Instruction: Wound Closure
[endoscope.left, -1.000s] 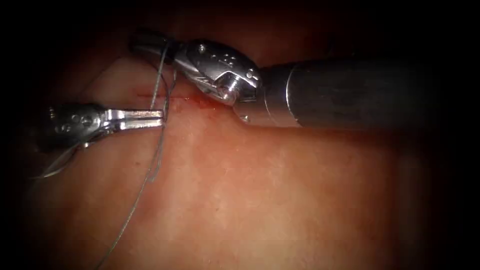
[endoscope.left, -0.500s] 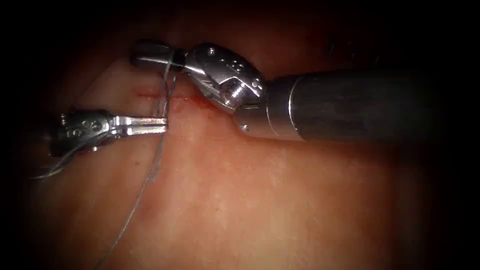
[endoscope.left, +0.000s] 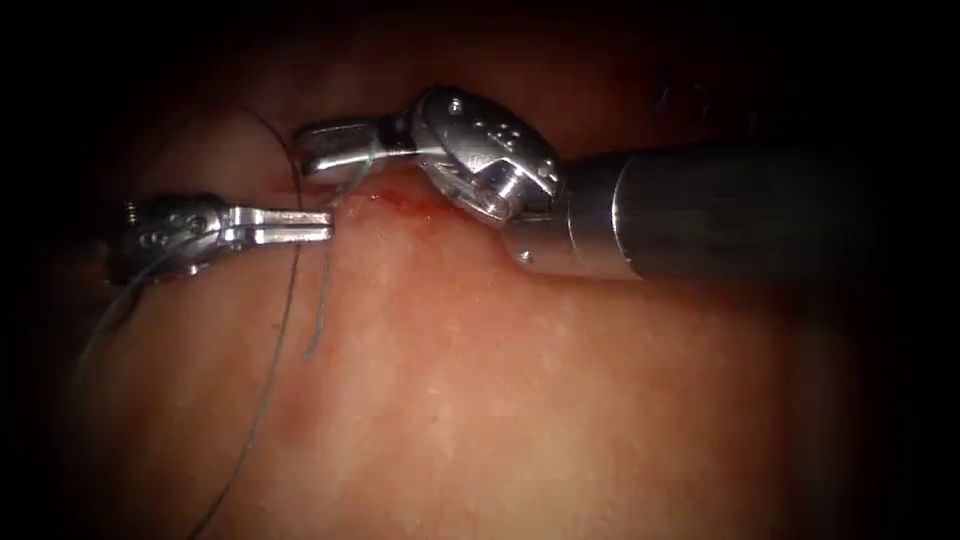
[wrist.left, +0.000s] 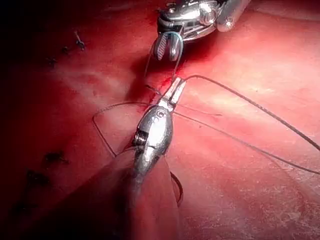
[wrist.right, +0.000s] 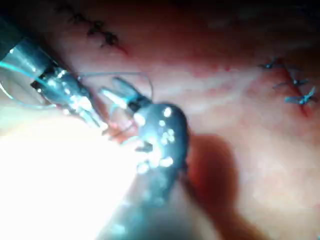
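Observation:
My left tool (endoscope.left: 322, 226) reaches in from the left of the cut (endoscope.left: 400, 200), jaws shut on the thread (endoscope.left: 280, 340) at their tip. In the left wrist view that thread (wrist.left: 260, 107) leaves the left tool (wrist.left: 179, 86) and sweeps away over the tissue. The right tool (endoscope.left: 310, 140) lies just above it at the cut, jaws slightly open, with a strand of thread looped around them (wrist.left: 167, 50). A short thread tail (endoscope.left: 322, 300) hangs below the left tool's tip. I cannot make out the needle. In the right wrist view the two tools (wrist.right: 114, 92) (wrist.right: 97, 120) almost touch.
Red fluid (endoscope.left: 415, 205) marks the cut under the right tool's wrist. Older stitches with cut thread ends (wrist.right: 295, 85) (wrist.right: 95, 27) sit elsewhere on the tissue (endoscope.left: 520, 400). The right tool's thick shaft (endoscope.left: 720, 215) crosses the upper right.
The right tool has drawn back to the right and lower, closer to the cut, carrying the loop of thread. The left tool has held its place and grip. The thread tail has swung free.

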